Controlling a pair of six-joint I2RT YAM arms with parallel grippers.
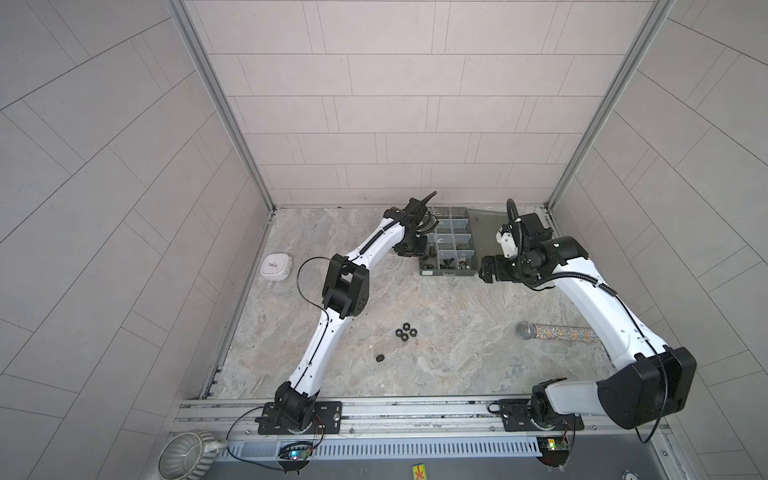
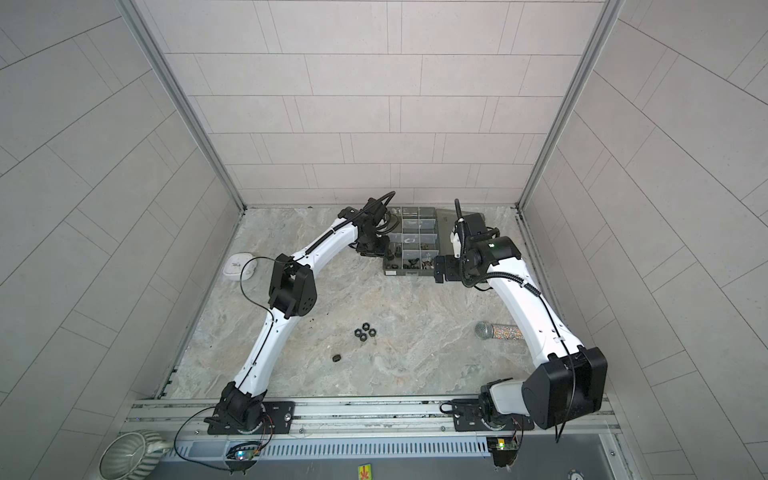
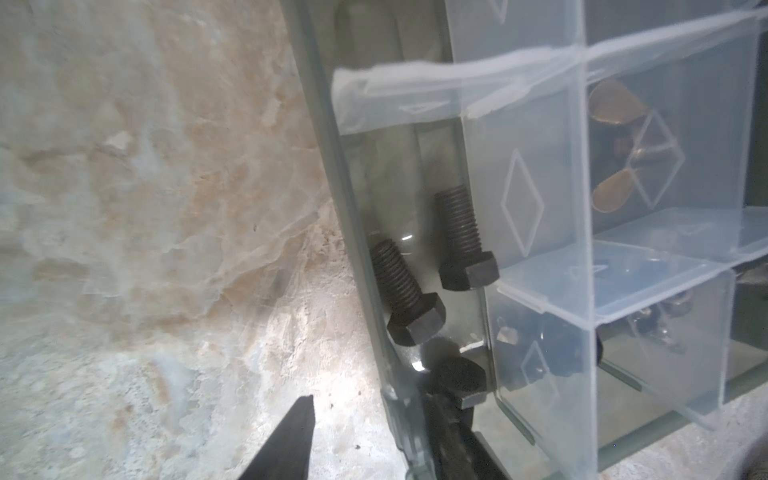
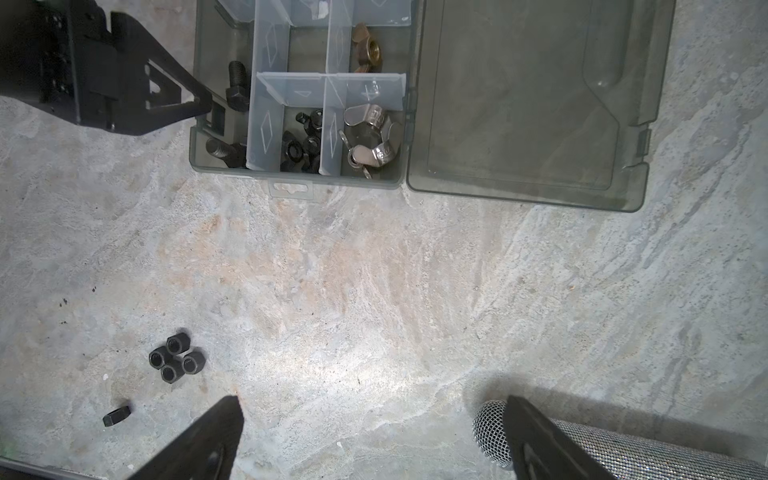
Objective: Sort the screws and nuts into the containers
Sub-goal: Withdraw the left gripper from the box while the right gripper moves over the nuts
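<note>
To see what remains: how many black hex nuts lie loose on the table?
5. Four hex nuts sit clustered on the table; a fifth nut lies alone nearby. Others may be hidden.

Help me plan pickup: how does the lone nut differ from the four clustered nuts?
The four clustered nuts lie flat, holes up, touching; the lone nut seems tipped on edge, apart. The cluster lies nearer the box than the lone nut. Both are black hex nuts.

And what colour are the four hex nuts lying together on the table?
Black. The hex nuts show best in the right wrist view.
</note>
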